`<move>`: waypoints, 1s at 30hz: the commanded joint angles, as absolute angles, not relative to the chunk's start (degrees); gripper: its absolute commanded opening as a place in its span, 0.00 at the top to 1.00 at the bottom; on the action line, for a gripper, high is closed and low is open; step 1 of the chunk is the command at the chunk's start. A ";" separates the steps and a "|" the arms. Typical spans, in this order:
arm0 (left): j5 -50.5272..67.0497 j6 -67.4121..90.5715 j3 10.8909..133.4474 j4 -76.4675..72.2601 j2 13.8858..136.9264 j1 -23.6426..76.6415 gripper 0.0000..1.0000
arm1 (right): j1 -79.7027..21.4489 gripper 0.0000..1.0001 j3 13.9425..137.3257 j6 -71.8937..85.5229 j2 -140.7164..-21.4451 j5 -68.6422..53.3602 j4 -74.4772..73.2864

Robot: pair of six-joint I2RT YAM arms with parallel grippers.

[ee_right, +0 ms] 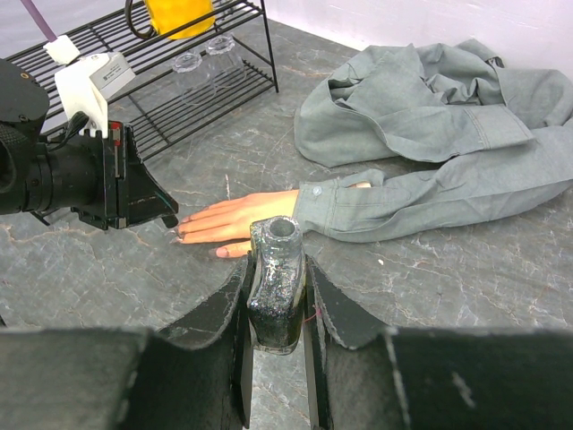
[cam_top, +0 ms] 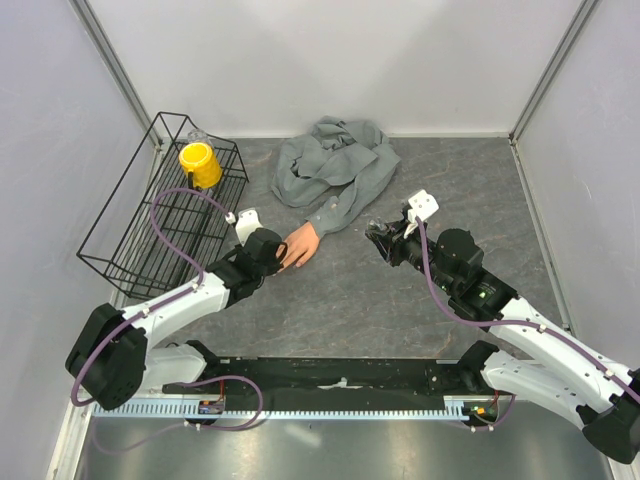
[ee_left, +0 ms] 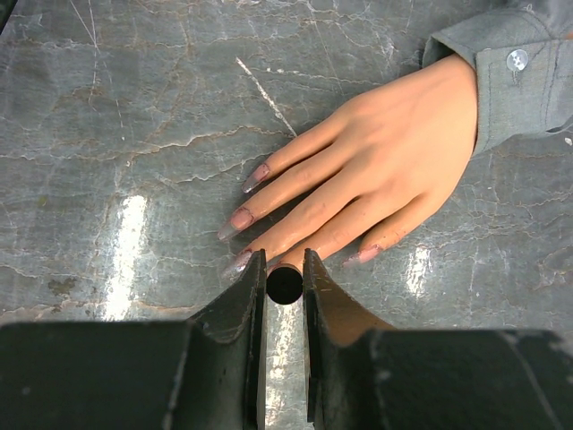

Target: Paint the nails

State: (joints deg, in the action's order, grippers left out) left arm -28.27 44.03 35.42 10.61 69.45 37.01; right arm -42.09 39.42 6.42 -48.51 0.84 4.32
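The peach mannequin hand (ee_left: 385, 152) lies palm down on the grey table, its grey sleeve (ee_left: 519, 81) at the wrist. Its long nails (ee_left: 240, 218) look pale pink to greyish. My left gripper (ee_left: 285, 258) is shut on a black round brush cap (ee_left: 285, 285), seen end-on, right over one fingertip, which it hides. From above, this gripper (cam_top: 268, 252) sits at the hand's (cam_top: 302, 242) fingertips. My right gripper (ee_right: 276, 262) is shut on an open, dark glittery nail polish bottle (ee_right: 276, 305), held upright a short way right of the hand (ee_right: 237, 219).
A black wire basket (cam_top: 130, 250) stands at the left, holding a yellow cup (cam_top: 200, 163) and a clear glass (cam_top: 197, 135). The grey shirt (cam_top: 335, 165) lies bunched at the back centre. White walls enclose the table.
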 commanded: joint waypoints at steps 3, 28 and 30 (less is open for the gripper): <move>-30.32 42.36 37.27 9.93 68.82 36.65 0.98 | -41.66 1.00 39.20 7.21 -48.34 0.18 7.82; -30.85 43.07 36.04 9.49 71.28 36.39 0.98 | -41.40 1.00 39.20 7.29 -48.43 0.26 7.91; -31.11 42.98 36.04 9.41 71.10 36.30 0.98 | -41.40 1.00 39.11 7.29 -48.52 0.26 7.91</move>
